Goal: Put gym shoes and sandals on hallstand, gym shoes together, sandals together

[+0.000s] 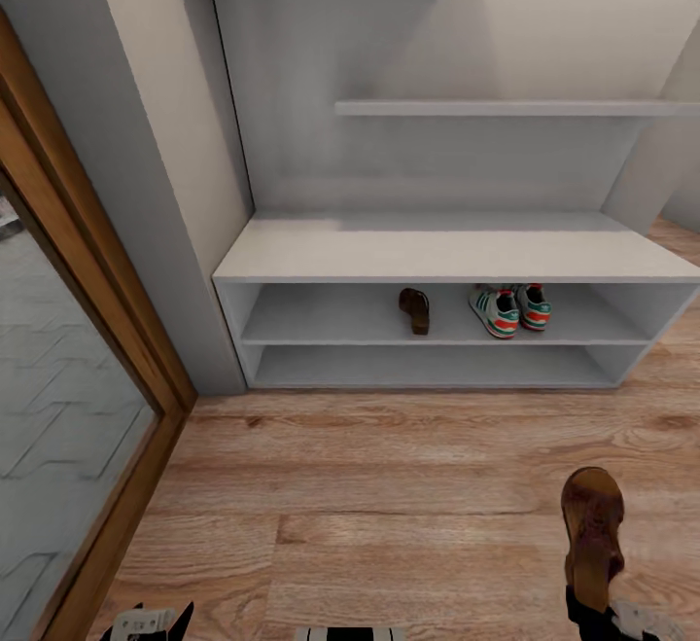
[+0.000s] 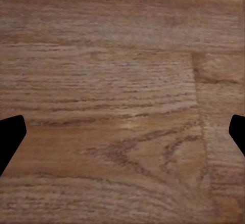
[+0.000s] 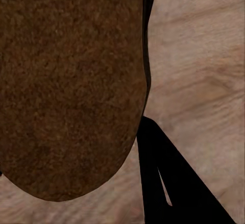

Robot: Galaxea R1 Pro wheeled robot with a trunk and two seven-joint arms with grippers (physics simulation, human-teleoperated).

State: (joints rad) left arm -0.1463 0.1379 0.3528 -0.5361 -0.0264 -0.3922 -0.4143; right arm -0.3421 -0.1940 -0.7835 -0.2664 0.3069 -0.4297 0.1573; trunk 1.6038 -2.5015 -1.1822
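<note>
Right gripper clamps sandal (toe toward hallstand); left gripper spread wide above floor.

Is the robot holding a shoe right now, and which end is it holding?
Yes. The right gripper holds a brown sandal by the end nearest the robot; heel or toe cannot be told. The left gripper is open over bare floor, holding nothing.

Light brown wood-grain plank corridor floor spans the view; a plank seam runs across it. Two black jaws stand wide apart at opposite edges.
</note>
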